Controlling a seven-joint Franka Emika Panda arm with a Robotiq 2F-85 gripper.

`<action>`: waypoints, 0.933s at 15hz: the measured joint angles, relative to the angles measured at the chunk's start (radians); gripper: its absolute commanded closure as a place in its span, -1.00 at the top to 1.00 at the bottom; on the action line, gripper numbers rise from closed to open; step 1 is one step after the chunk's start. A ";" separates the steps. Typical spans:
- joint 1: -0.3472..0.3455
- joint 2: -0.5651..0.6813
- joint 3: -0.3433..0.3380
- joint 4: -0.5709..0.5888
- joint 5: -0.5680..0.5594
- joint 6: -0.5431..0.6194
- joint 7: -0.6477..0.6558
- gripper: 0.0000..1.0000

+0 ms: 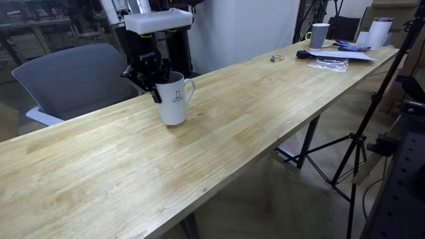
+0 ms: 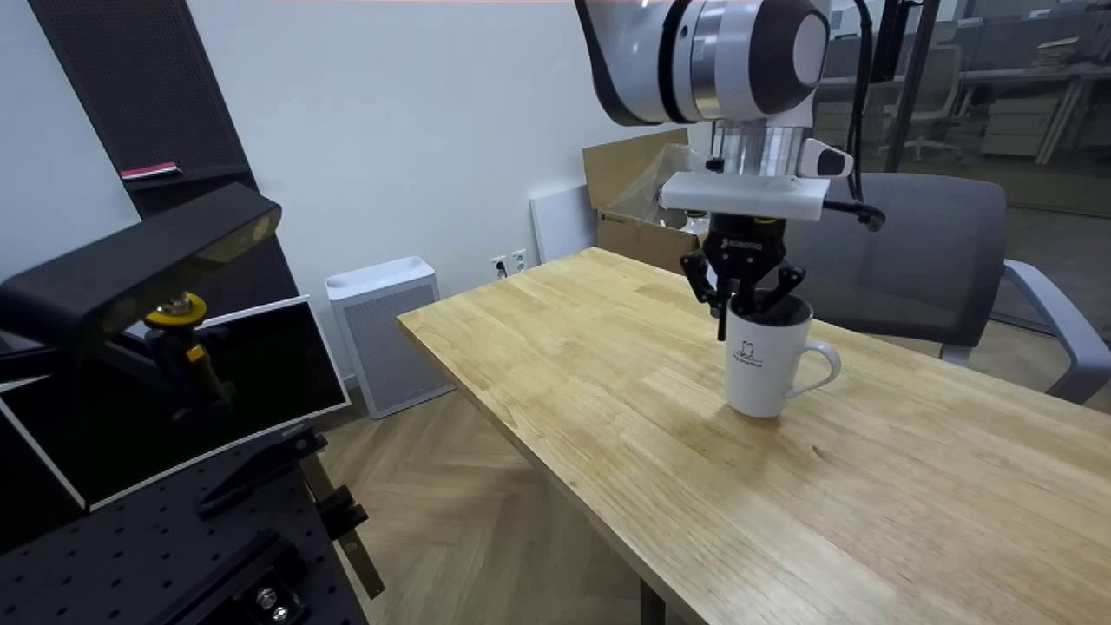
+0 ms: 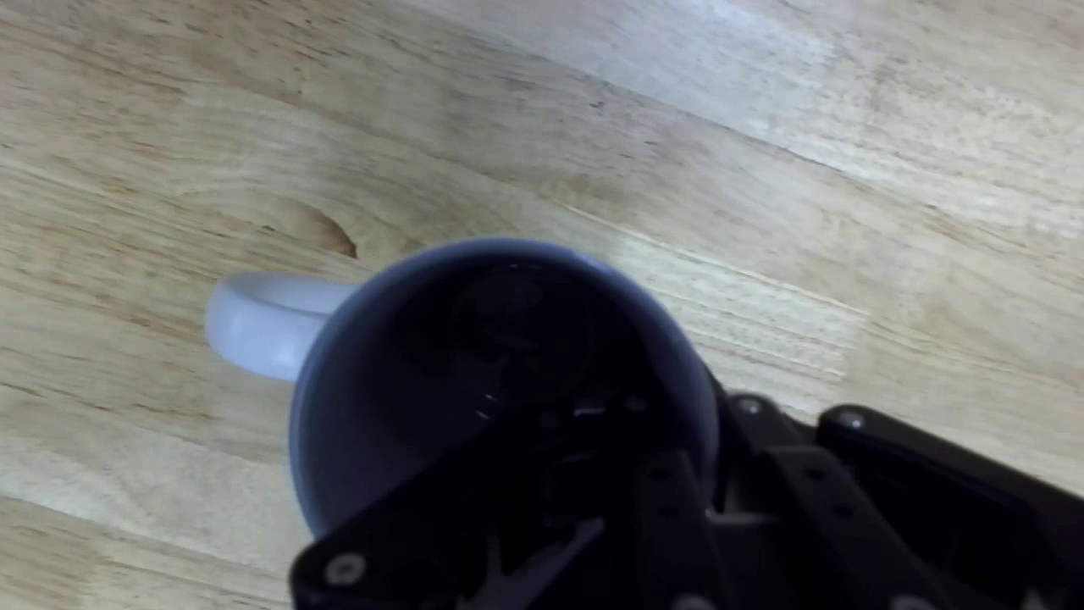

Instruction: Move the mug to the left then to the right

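The white mug [image 1: 171, 108] stands upright at the table's chair side, with a small dark drawing on its wall. It also shows in an exterior view [image 2: 753, 373] and, from above, in the wrist view [image 3: 440, 356]. Its handle points away from the gripper's outer finger. My gripper [image 1: 160, 87] straddles the mug's wall, with one finger inside the mug and one outside. In the wrist view the gripper [image 3: 716, 500] is shut on the wall near the rim. The inner fingertip is hidden in the dark inside. I cannot tell whether the base touches the table.
The wooden table [image 1: 232, 109] runs along a grey chair [image 1: 76, 79]. At its far end are a grey cup [image 1: 319, 36], a white tumbler [image 1: 379, 33], blue gloves [image 1: 352, 46], papers [image 1: 345, 54] and a tape roll [image 1: 276, 58]. A black tripod [image 1: 358, 136] stands beside it.
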 measured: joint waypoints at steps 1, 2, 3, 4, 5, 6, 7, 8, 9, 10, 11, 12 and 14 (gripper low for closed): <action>0.003 0.005 0.001 0.000 0.000 0.000 -0.001 -0.95; 0.005 0.009 0.002 0.000 0.000 0.000 -0.002 -0.95; 0.006 0.014 0.002 0.001 0.000 0.001 -0.003 -0.95; 0.006 0.018 0.002 0.001 0.000 0.001 -0.005 -0.95; 0.005 0.022 0.001 0.002 -0.001 0.001 -0.006 -0.95; 0.005 0.025 0.000 0.003 -0.001 0.001 -0.007 -0.95; 0.004 0.029 -0.002 0.004 -0.001 0.001 -0.009 -0.95; 0.004 0.032 -0.003 0.005 -0.001 0.001 -0.011 -0.95; 0.003 0.036 -0.003 0.007 -0.001 0.001 -0.012 -0.95; 0.003 0.039 -0.004 0.009 -0.001 0.001 -0.013 -0.95; 0.003 0.039 -0.004 0.011 -0.001 0.000 -0.013 -0.95; 0.004 0.040 -0.004 0.012 -0.002 -0.001 -0.013 -0.95; 0.004 0.040 -0.004 0.012 -0.003 -0.001 -0.013 -0.27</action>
